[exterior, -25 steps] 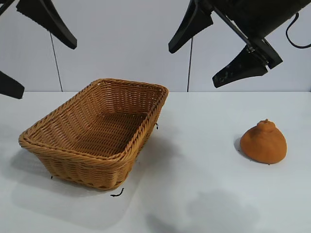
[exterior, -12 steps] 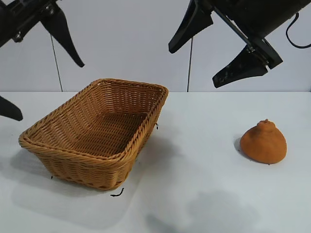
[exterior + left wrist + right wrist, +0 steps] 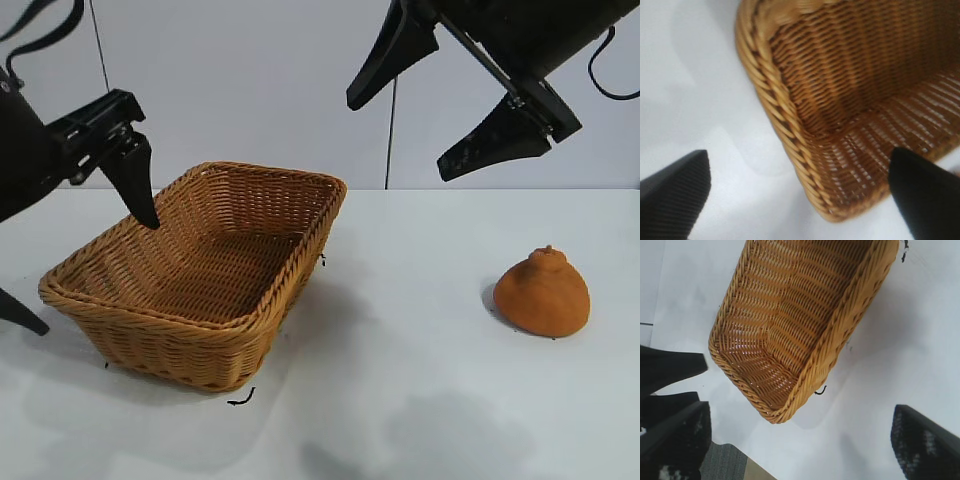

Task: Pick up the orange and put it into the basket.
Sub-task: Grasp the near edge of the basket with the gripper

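The orange (image 3: 543, 292), a dull-orange rounded cone with a small knob, sits on the white table at the right; the left wrist view shows a bit of it at the right edge. The golden-brown wicker basket (image 3: 265, 172) stands at the left, with nothing inside. It also shows in the left wrist view (image 3: 772, 95) and the right wrist view (image 3: 840, 335). My left gripper (image 3: 95, 276) is open and straddles the basket's left end, one finger over the rim and one outside by the table; in its own view (image 3: 799, 151) the basket's corner lies between the fingers. My right gripper (image 3: 398, 137) is open and empty, high above the table between basket and orange (image 3: 801, 407).
A small black scrap (image 3: 240, 399) lies on the table in front of the basket. The white tabletop (image 3: 400, 380) stretches between basket and orange. The left arm's dark fingers (image 3: 670, 367) show in the right wrist view, near the table's edge.
My left gripper has come down from the top left to the basket's left end. The right gripper, the orange and the basket have not moved.
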